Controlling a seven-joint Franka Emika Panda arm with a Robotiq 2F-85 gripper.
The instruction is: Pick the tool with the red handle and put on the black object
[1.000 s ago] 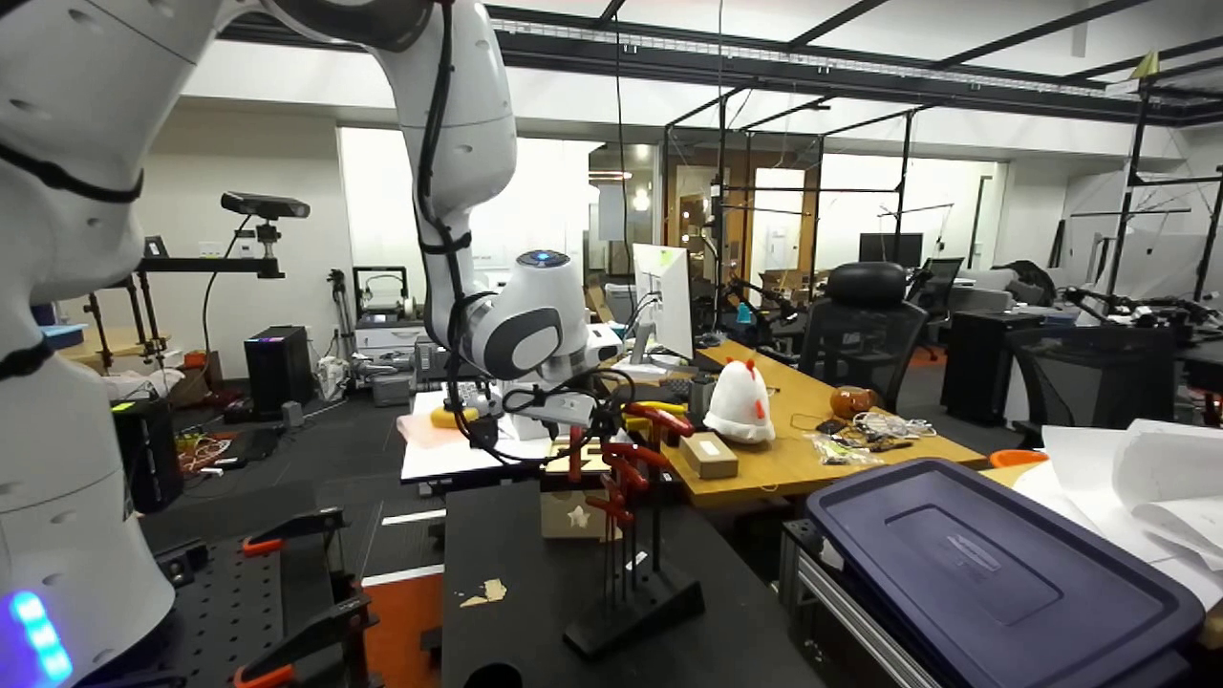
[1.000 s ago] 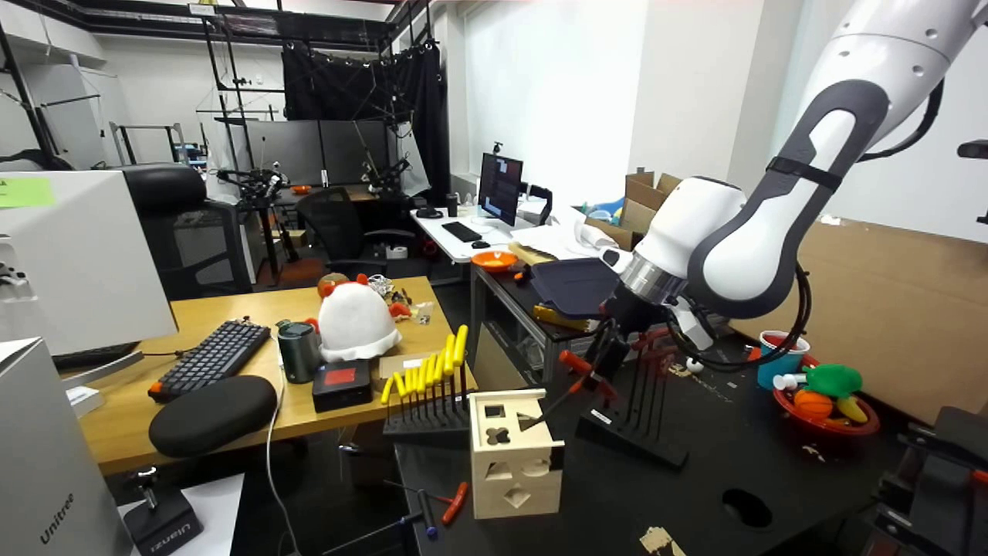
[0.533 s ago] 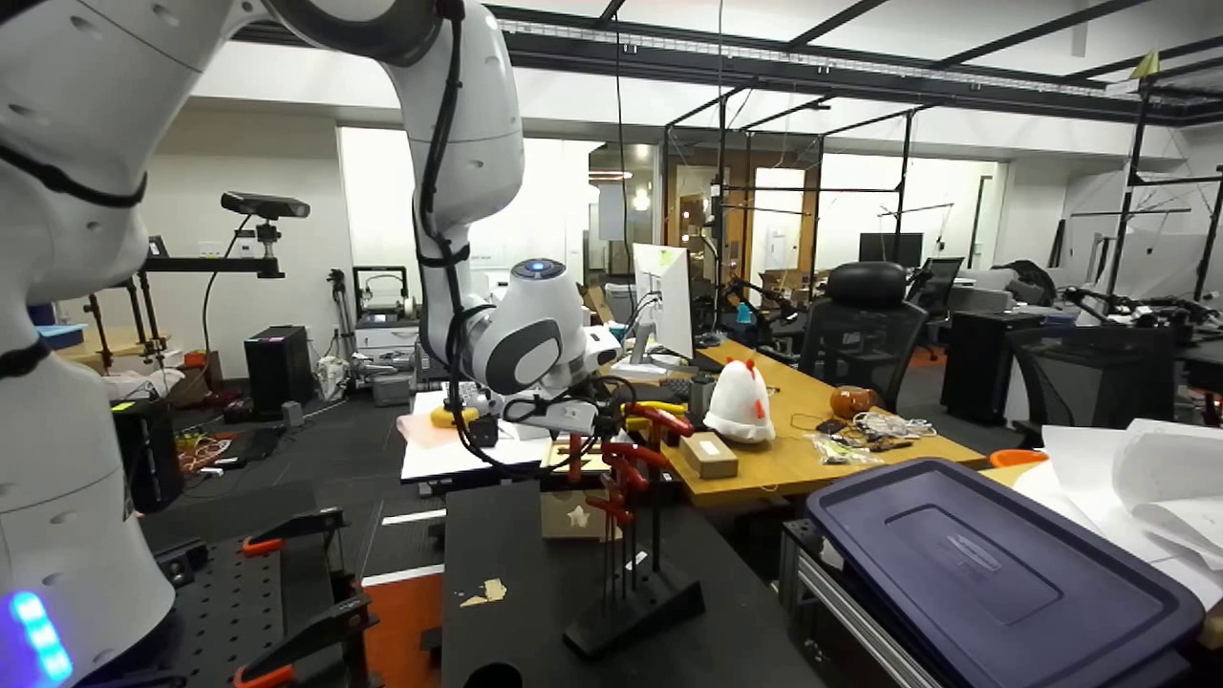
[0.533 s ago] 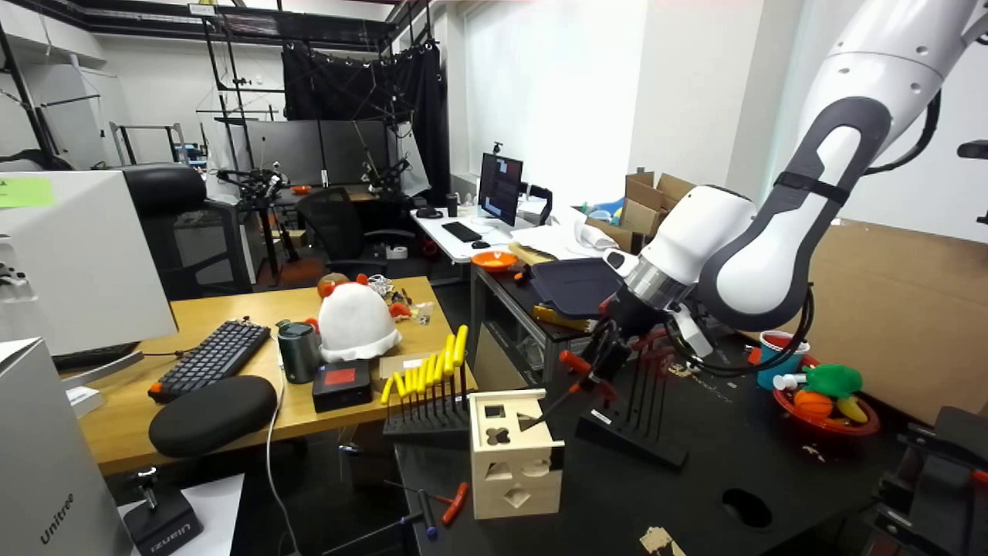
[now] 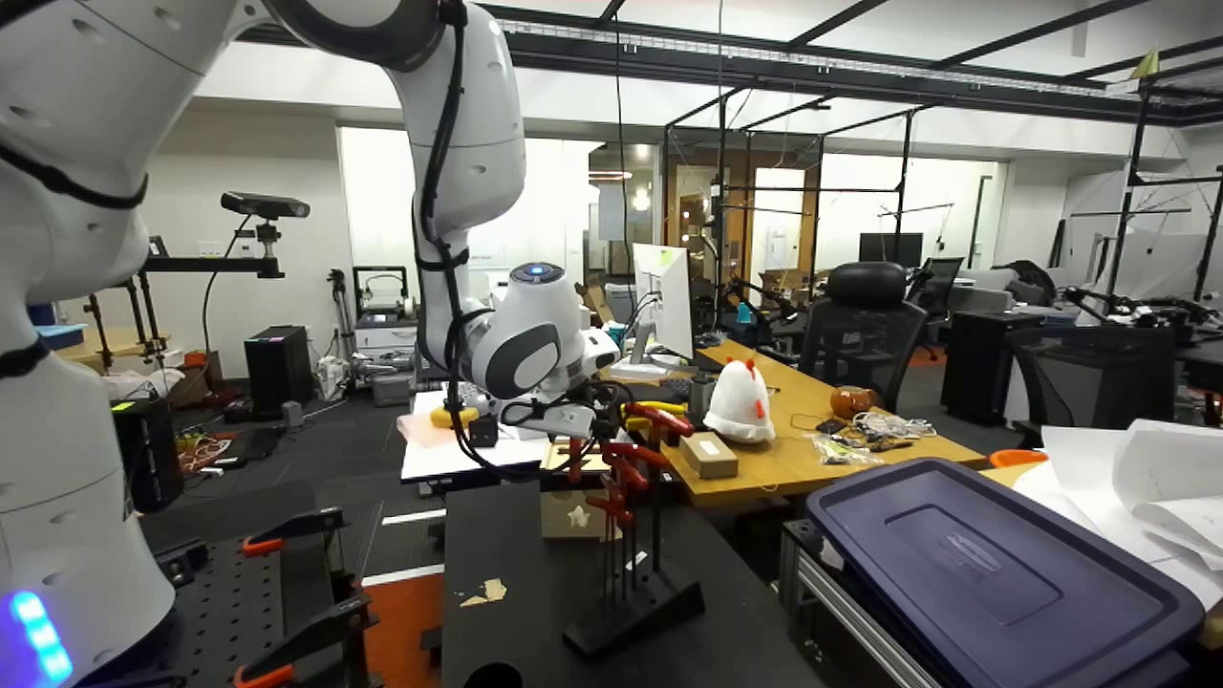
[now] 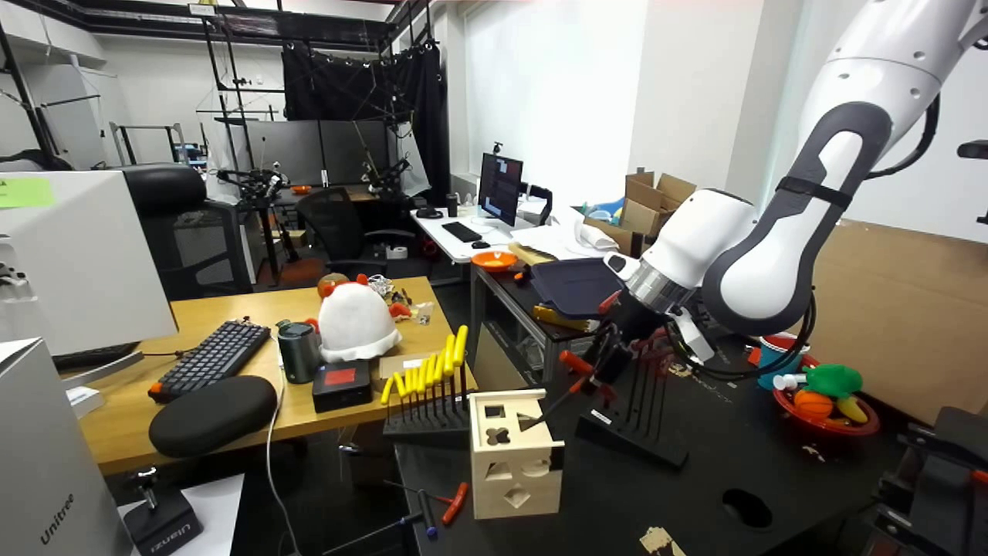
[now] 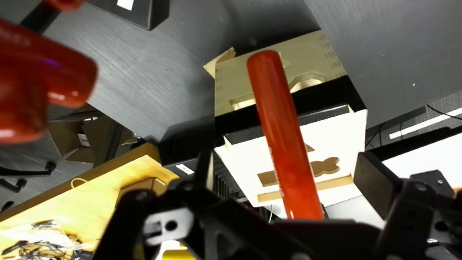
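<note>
The white arm (image 6: 779,262) hangs slightly lower than a second ago. Its black fingers (image 7: 377,182) stand wide, one either side of the red-handled, dark-shafted tool (image 7: 287,133) (itself unmoved), which leans over the pale wooden box (image 6: 515,472). Beyond, the black wedge-shaped stand (image 6: 633,442) rests on the dark worktop (image 7: 155,86).

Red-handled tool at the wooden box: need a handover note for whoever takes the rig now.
Gripper: open, nothing held; in the wrist view the red-handled tool shows between its fingers.
Tool: shaft apparently in the triangular hole of the wooden box.
Black stand: near the box, holding other red-handled tools; probably the target.
Done: gripper positioned at the handle.
Left: grip it, lift clear of the box, place on the stand.
</note>
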